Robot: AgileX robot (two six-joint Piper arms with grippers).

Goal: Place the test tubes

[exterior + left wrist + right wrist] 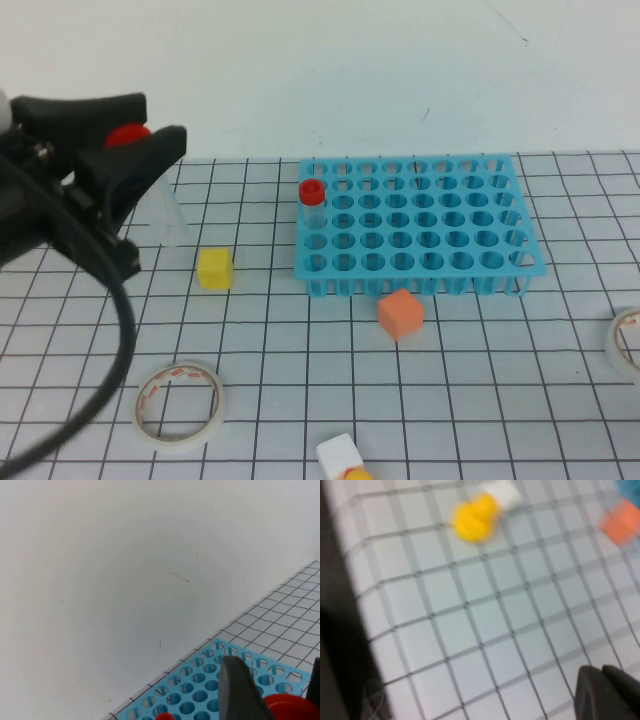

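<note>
Gridded table (480, 400): left gripper (140, 140), high at left, grips a tilted tube (168, 212) that may snag the rack (415, 163) rim; right gripper (602, 672) closed, empty, low near the front edge.

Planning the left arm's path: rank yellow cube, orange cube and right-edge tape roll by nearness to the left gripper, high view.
The left gripper, raised far left, grips a test tube; right gripper shut, over the table, outside this view.
1. yellow cube, left side
2. orange cube, centre
3. tape roll, right edge
</note>
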